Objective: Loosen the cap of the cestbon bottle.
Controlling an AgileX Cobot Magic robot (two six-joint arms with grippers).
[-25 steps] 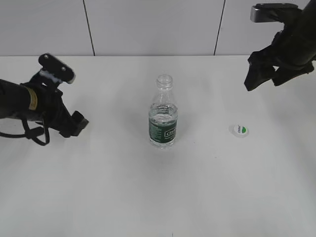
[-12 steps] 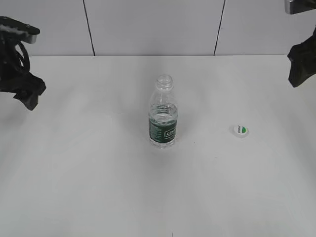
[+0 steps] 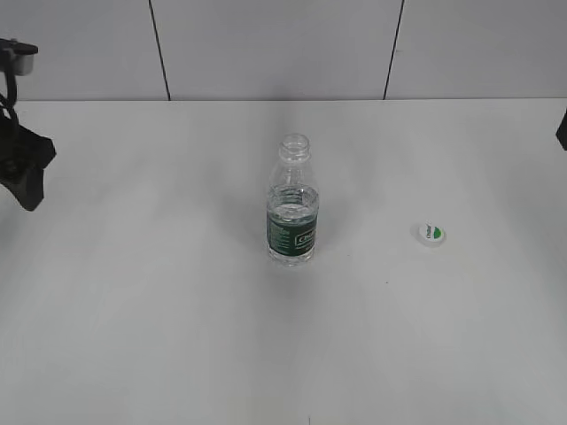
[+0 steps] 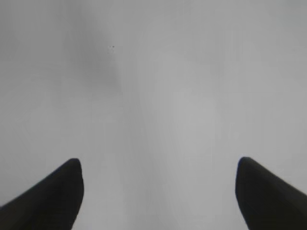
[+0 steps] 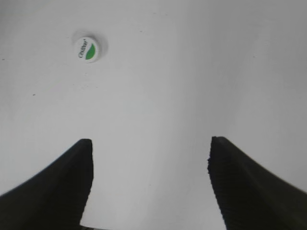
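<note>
The cestbon bottle, clear with a dark green label band, stands upright in the middle of the white table with its neck open and no cap on it. The cap, white with a green leaf mark, lies on the table to the bottle's right; it also shows in the right wrist view. My left gripper is open and empty over bare table; the arm shows at the far left edge. My right gripper is open and empty, set back from the cap; only a sliver of it shows at the right edge.
The white table meets a grey panelled wall at the back.
Both arms have drawn back outward to the edges of the view, the left to the far left, the right almost out at the right. The bottle and cap have not moved.
</note>
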